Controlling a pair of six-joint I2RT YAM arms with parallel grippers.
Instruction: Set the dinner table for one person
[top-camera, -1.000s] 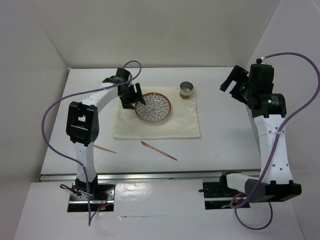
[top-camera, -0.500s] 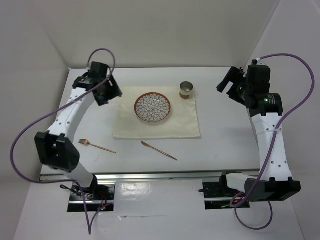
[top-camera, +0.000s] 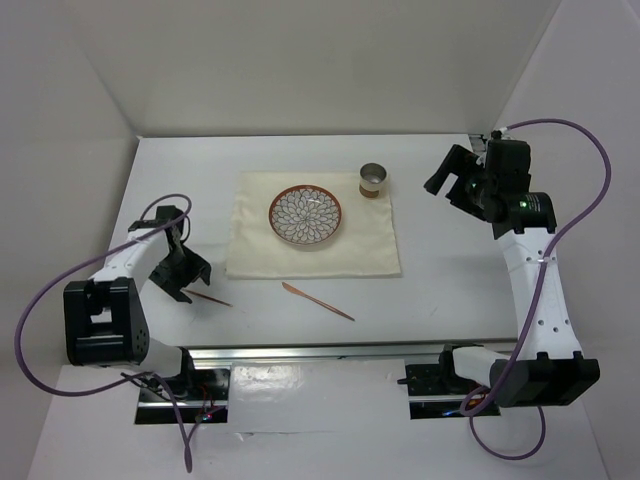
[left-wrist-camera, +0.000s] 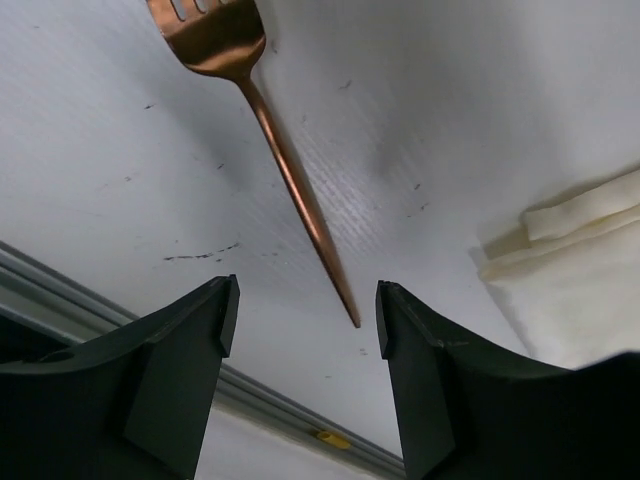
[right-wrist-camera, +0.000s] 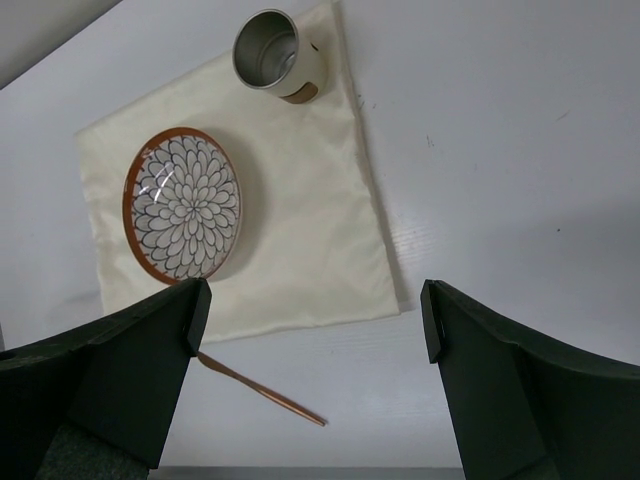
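Note:
On the white dinner table lies a cream placemat bearing a flower-patterned plate and a metal cup. A copper fork lies near the front left, tines pointing away from the mat. My left gripper hangs low over it, open, and the handle's end shows between its fingers. Nothing is held. A copper knife lies in front of the mat. My right gripper hovers open and empty high at the right, looking down on the plate, cup and knife.
A metal rail runs along the table's near edge, close in front of the left gripper. The placemat's folded corner lies just right of the fork. White walls enclose the table at the back and sides.
My left arm has swung from beside the plate back to the near left and come down over the fork, its jaws narrowing slightly. The right gripper has drifted slightly left.

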